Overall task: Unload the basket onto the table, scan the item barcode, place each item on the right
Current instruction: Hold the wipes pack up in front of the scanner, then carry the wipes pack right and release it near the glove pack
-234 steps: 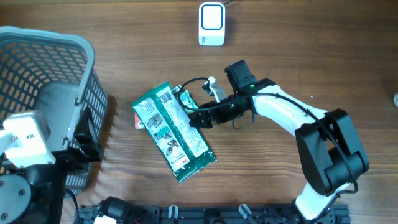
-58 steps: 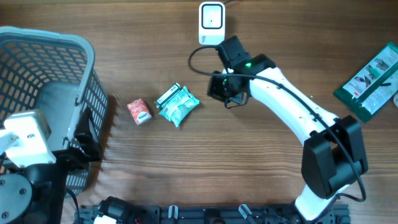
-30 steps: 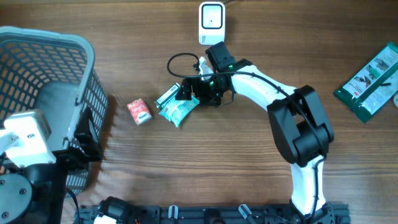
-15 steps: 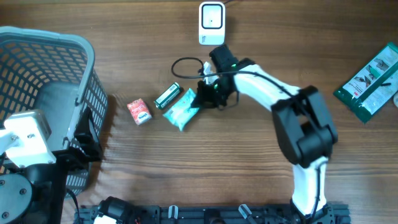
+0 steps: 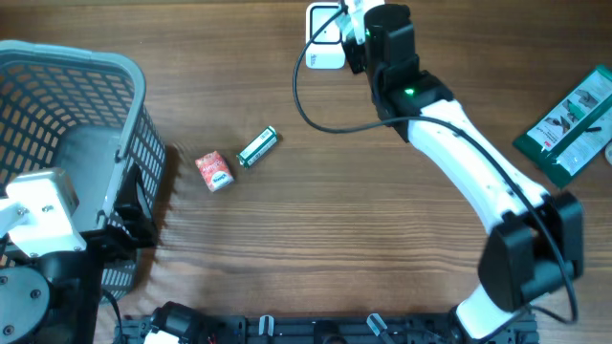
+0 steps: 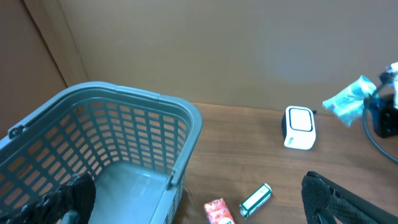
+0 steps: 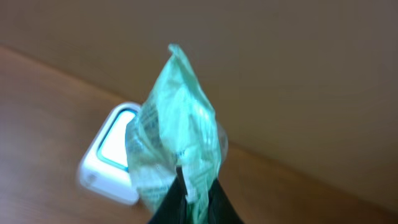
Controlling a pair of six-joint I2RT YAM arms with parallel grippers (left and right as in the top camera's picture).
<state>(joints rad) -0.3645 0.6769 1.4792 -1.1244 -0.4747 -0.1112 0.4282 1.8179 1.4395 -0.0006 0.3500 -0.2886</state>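
Your right end effector [image 7: 186, 202] pinches the crinkled teal plastic packet [image 7: 179, 143] by its lower edge, held aloft near the white box-shaped scanner [image 7: 109, 158], presumably to present its barcode.

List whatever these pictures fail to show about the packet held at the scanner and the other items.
- Barcode on the teal packet: right wrist view, blurred and crumpled; left wrist view, too small.
- Packet itself and part of the scanner: overhead, covered by the right arm.
- Long green pack: overhead, cut off by the right edge.
- Print on the red pack and green box: too small in every view.
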